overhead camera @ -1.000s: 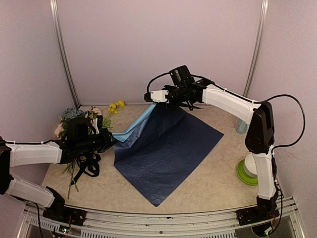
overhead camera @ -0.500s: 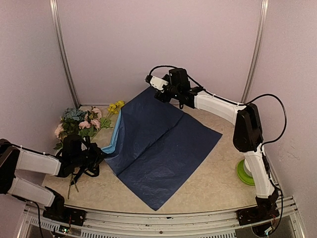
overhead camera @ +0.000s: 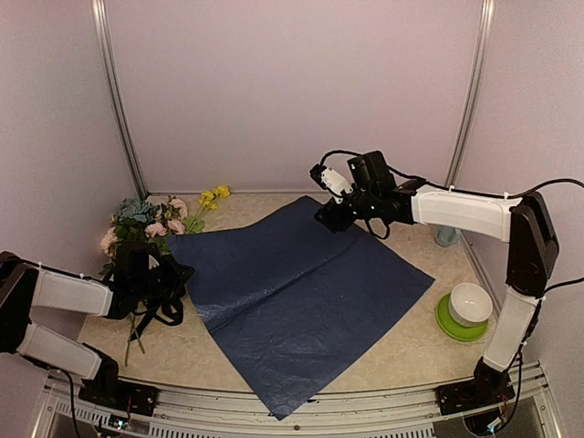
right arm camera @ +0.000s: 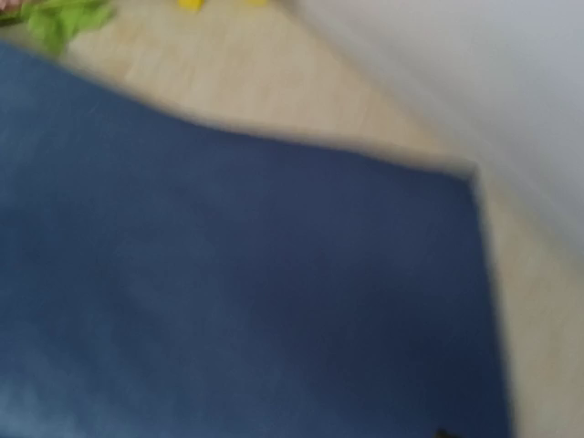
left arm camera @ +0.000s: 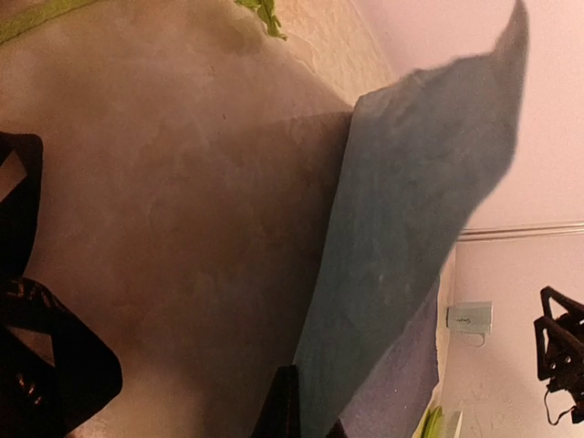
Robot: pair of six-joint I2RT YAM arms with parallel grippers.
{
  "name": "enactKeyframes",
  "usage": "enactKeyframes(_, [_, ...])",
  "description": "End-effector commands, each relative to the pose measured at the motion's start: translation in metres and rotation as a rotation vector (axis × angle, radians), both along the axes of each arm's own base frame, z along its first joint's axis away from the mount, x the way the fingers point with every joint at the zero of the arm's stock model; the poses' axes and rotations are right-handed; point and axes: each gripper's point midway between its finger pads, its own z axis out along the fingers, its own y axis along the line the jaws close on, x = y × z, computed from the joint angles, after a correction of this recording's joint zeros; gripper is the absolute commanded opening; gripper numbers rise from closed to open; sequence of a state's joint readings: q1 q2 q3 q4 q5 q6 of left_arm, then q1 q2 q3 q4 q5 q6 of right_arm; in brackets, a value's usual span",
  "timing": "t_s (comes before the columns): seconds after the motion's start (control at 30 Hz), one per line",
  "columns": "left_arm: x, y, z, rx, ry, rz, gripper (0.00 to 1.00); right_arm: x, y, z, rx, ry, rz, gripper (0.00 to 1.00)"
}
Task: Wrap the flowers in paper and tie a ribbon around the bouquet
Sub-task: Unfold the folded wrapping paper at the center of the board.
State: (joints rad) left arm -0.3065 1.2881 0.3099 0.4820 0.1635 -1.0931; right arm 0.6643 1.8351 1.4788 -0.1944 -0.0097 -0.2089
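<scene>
Spreading across mid-frame, the large thin sheet of wrapping paper [overhead camera: 301,283] lies dark-blue face up on the beige tabletop [overhead camera: 401,338], its near corner reaching the front edge. The left tool [overhead camera: 180,274] is clamped on the sheet's left edge. The right tool [overhead camera: 327,217] hovers over the far corner; its jaws are apart. Pink, yellow and blue-green artificial flowers [overhead camera: 146,224] lie upper left, beside the sheet. A tug from the left could tear the paper or slide it off the front.
</scene>
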Motion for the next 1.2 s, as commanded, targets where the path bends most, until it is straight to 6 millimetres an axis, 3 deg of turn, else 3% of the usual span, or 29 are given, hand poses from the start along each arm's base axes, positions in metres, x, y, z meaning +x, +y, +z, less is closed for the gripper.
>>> enactKeyframes(0.0, [0.01, -0.011, -0.001, 0.004, 0.002, -0.03, 0.0, -0.042, -0.037, -0.078, -0.002, 0.329, -0.168, 0.6])
enactKeyframes(0.17, [0.003, -0.023, -0.009, 0.02, 0.016, -0.037, 0.0, -0.079, -0.089, -0.135, -0.122, 0.47, -0.353, 0.54])
enactKeyframes(0.33, [0.0, -0.019, -0.013, 0.019, 0.02, 0.008, 0.0, -0.118, -0.135, -0.185, -0.218, 0.555, -0.47, 0.55])
enactKeyframes(0.53, [-0.008, -0.035, -0.026, 0.033, 0.063, -0.058, 0.03, -0.113, -0.17, -0.214, -0.339, 0.547, -0.557, 0.55])
enactKeyframes(0.63, [-0.016, -0.03, -0.029, 0.036, 0.072, -0.042, 0.14, -0.103, -0.186, -0.213, -0.363, 0.528, -0.591, 0.56])
enactKeyframes(0.73, [-0.014, -0.02, -0.023, 0.114, 0.046, -0.02, 0.38, -0.092, -0.203, -0.208, -0.365, 0.506, -0.615, 0.56])
enactKeyframes(0.83, [-0.005, -0.012, -0.007, 0.278, 0.023, -0.015, 0.54, -0.081, -0.208, -0.197, -0.368, 0.467, -0.603, 0.56])
enactKeyframes(1.0, [0.009, 0.001, 0.042, 0.472, -0.041, -0.002, 0.7, -0.074, -0.174, -0.175, -0.247, 0.482, -0.465, 0.54])
enactKeyframes(1.1, [0.02, 0.012, 0.066, 0.638, -0.06, -0.039, 0.84, -0.069, -0.156, -0.146, -0.142, 0.455, -0.411, 0.53])
enactKeyframes(1.17, [0.035, 0.027, 0.068, 0.67, -0.013, -0.043, 0.86, -0.068, -0.141, -0.123, -0.057, 0.434, -0.36, 0.53])
